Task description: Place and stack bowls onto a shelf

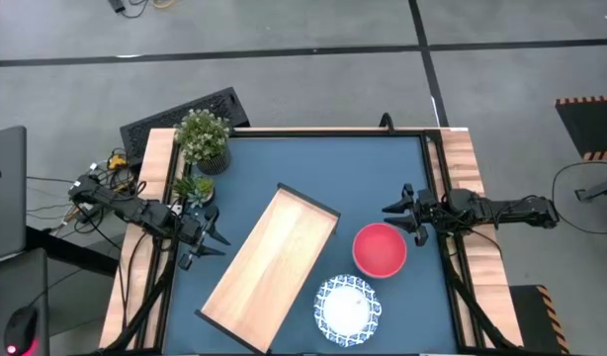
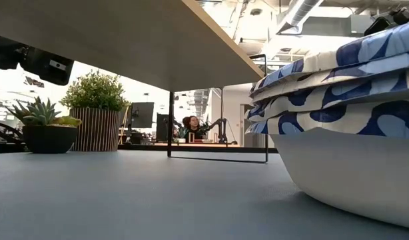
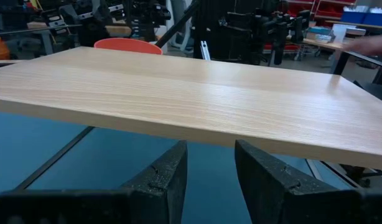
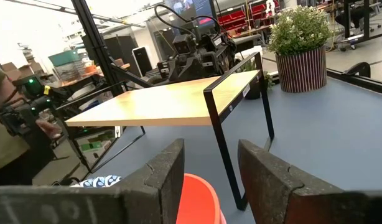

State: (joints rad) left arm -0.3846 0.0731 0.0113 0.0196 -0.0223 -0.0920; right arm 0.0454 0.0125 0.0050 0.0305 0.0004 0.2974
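The shelf point(image 1: 272, 265), a long light wooden board on thin dark metal legs, stands slantwise in the middle of the blue table. A red bowl point(image 1: 380, 249) sits on the table to its right. A stack of blue-and-white patterned bowls point(image 1: 348, 307) sits nearer the near edge and fills the right of the low view point(image 2: 338, 87). My left gripper point(image 1: 216, 237) is open at the shelf's left long side, level with the board point(image 3: 197, 93). My right gripper point(image 1: 394, 220) is open just beyond the red bowl's far rim point(image 4: 197, 199).
Two potted plants stand near the table's far left corner, a tall flowering one point(image 1: 203, 138) and a small succulent point(image 1: 193, 188) close to my left gripper. A person's sleeve point(image 4: 7, 124) shows beyond the table. The raised wooden table rails point(image 1: 462, 158) run along both sides.
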